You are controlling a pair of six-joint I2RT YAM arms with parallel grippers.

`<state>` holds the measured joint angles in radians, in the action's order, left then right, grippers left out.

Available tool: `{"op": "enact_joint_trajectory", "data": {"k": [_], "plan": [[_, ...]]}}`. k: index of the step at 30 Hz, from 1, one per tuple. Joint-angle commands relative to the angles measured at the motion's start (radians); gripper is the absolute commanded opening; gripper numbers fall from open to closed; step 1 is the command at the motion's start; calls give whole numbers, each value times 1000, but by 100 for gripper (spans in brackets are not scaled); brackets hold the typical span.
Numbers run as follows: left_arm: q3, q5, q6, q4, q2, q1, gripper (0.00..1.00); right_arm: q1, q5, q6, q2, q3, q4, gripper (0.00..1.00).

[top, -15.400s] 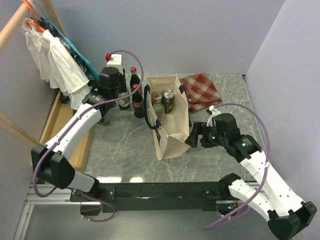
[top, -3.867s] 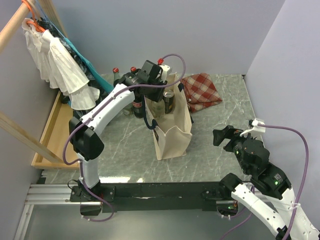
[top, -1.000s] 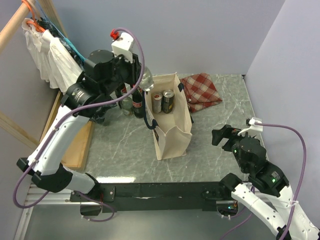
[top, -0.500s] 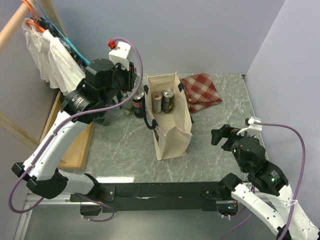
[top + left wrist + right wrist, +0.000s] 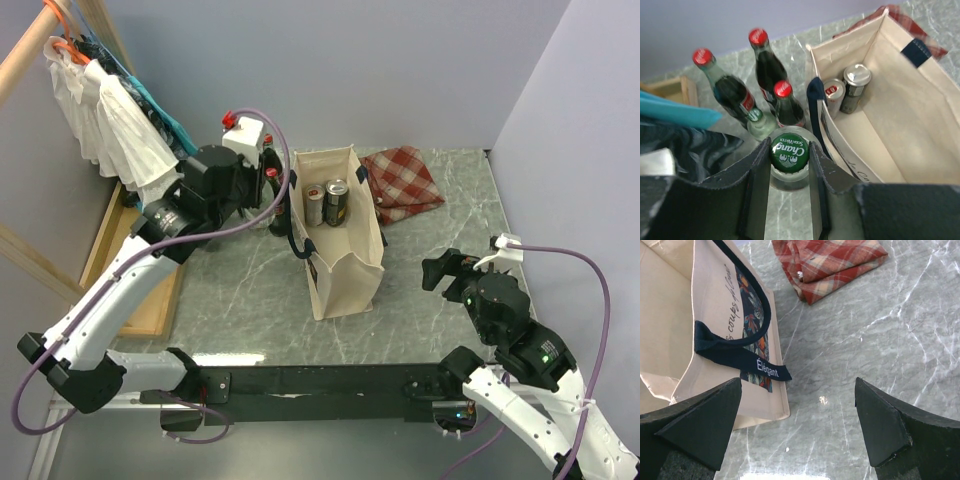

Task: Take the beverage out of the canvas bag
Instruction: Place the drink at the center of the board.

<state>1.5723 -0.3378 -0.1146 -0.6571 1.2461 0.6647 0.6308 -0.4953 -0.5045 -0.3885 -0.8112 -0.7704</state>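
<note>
The beverage, a clear glass bottle with a green "Chang Soda Water" cap (image 5: 788, 155), is held upright by its neck in my shut left gripper (image 5: 788, 147). It is outside the canvas bag (image 5: 340, 240), just left of the bag's navy handle (image 5: 815, 95); whether its base rests on the table I cannot tell. In the top view my left gripper (image 5: 258, 192) hides the bottle. Two cans (image 5: 856, 85) (image 5: 832, 94) stand inside the bag. My right gripper (image 5: 797, 425) hangs open over bare table right of the bag (image 5: 715, 315), also seen from above (image 5: 440, 272).
Three red-capped cola bottles (image 5: 758, 37) (image 5: 702, 56) (image 5: 783, 89) and a green-capped clear bottle (image 5: 756, 116) stand close behind the held one. A red checked cloth (image 5: 405, 180) lies right of the bag. A wooden tray (image 5: 115, 250) and hanging clothes (image 5: 110, 120) are at far left.
My left arm has come down and slightly left with the green-capped bottle, from above the bag's rim to beside the cola bottles. The right arm has moved up and to the right.
</note>
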Motion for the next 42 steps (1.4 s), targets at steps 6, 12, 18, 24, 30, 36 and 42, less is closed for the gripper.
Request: {"op": "enact_joint_trajectory", "data": {"k": [6,12,18,24,30,36,42], "plan": [[-185,-32,-73,335,-106,4,1,6,-9,-3,-10,4,33,100],[-282,-50,-77,435,-114,4,1,6,-20,4,-26,-6,26,100],[-333,-59,-77,504,-99,4,1,4,-61,-17,-52,-16,10,100],[-377,-53,-83,554,-79,4,1,4,-134,-54,-26,-23,3,100],[-423,-49,-97,608,-50,4,1,4,-160,-71,19,-8,28,100],[-457,-58,-100,649,-28,3,1,4,-203,-91,31,35,16,100],[-489,-52,-109,703,-5,-11,1,6,-213,-114,7,56,22,100]]}}
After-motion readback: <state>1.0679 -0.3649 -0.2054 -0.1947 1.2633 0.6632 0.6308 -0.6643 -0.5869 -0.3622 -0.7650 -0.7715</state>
